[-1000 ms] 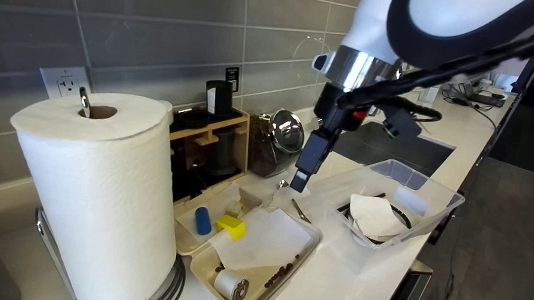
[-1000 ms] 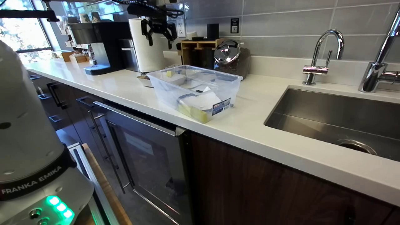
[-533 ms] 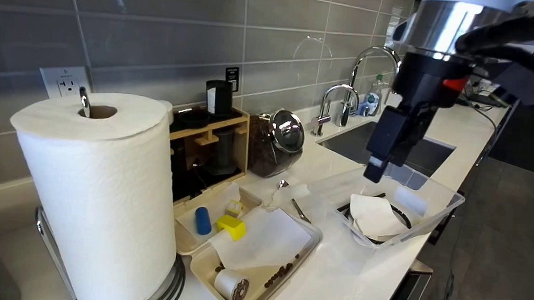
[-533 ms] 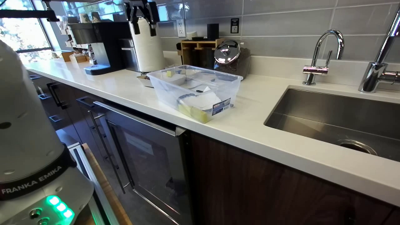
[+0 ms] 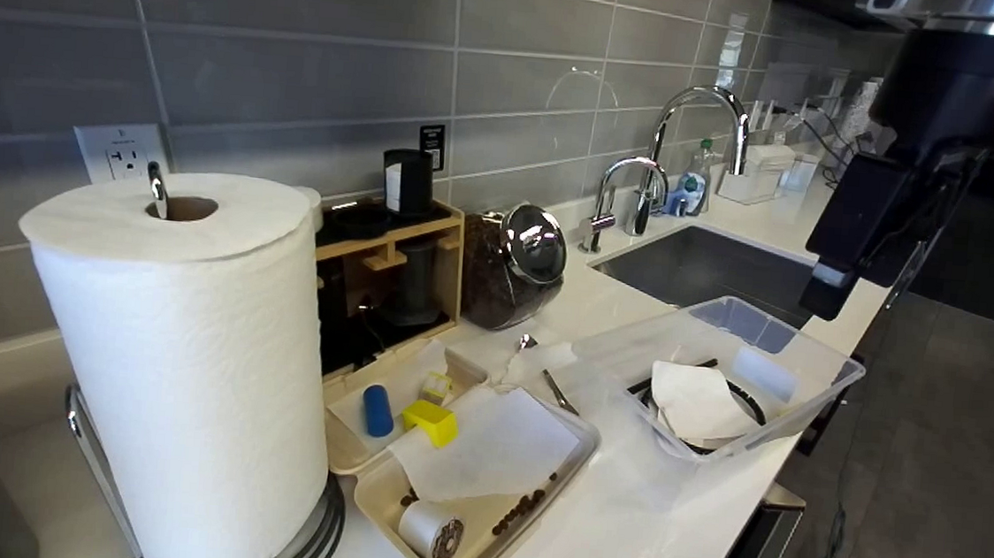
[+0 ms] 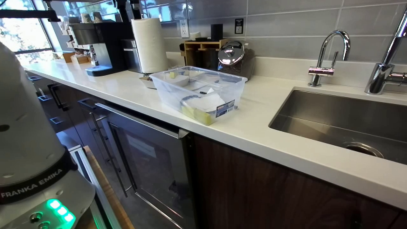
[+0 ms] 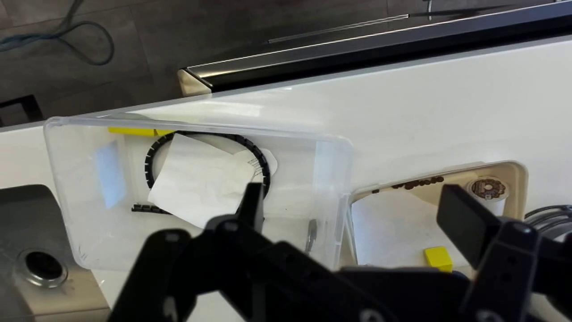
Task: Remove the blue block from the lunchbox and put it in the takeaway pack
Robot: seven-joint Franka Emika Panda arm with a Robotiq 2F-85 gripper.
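The blue block (image 5: 377, 411) has a rounded shape and lies on paper in one half of the takeaway pack (image 5: 341, 459), an open beige clamshell. A yellow block (image 5: 431, 422) and a smaller yellow piece (image 5: 436, 387) lie beside it. In the wrist view, only a dark-blue edge of the blue block (image 7: 459, 274) shows behind the gripper. No small white-and-dark lunchbox shows; it is out of view or hidden. My gripper (image 7: 357, 210) is open with nothing between its fingers. In an exterior view, the gripper (image 5: 831, 292) hangs high, well away from the takeaway pack.
A clear plastic bin (image 5: 782, 434) with paper and a black ring stands beside the pack. It also shows in an exterior view (image 6: 171, 95). A paper towel roll (image 5: 180, 360), a glass jar (image 5: 506, 271), a wooden shelf (image 5: 454, 267) and a sink (image 5: 702, 268) surround the area.
My open gripper has moved up and away from the takeaway pack. It passed over the clear bin and is near the picture edge in both exterior views. The blocks have not moved.
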